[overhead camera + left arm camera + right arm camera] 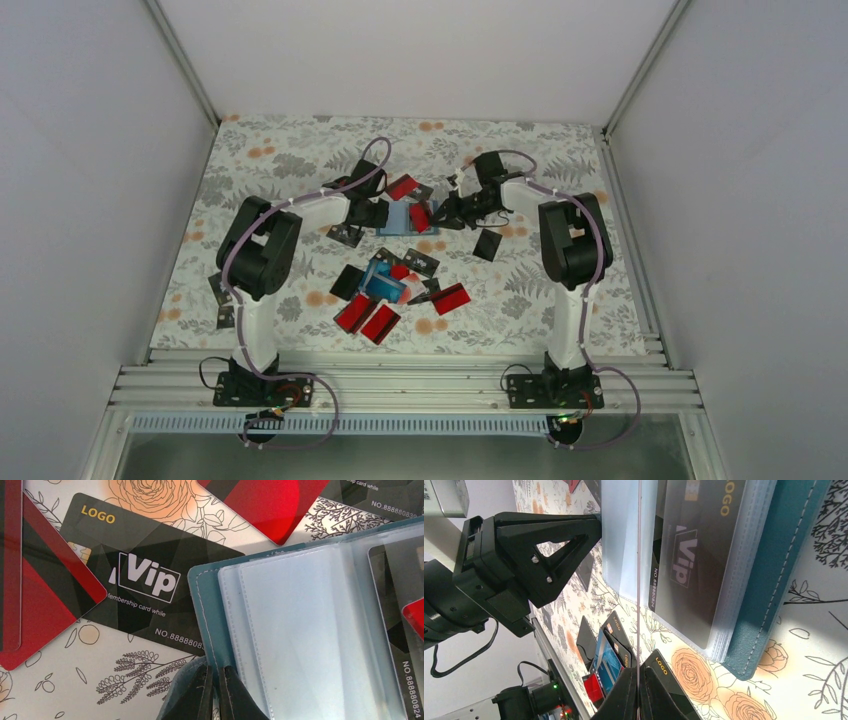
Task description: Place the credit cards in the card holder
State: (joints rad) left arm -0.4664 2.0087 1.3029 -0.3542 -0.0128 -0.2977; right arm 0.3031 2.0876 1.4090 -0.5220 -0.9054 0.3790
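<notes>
Card holder [202, 610] has stitched teal cover, clear sleeves [300, 630].

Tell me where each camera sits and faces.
Top external: above and behind the bases, looking down at the table; left arm and right arm show.
Left wrist: faces down at the open card holder; left pincer clamps its cover.
Right wrist: low, sighting along a credit card edge-on in the right pincer.
Shared: both wrists see the card holder's sleeves.

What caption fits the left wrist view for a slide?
Left gripper pinches the open teal card holder's edge, clear sleeves exposed, cover overlapping a black Vip card.
</notes>
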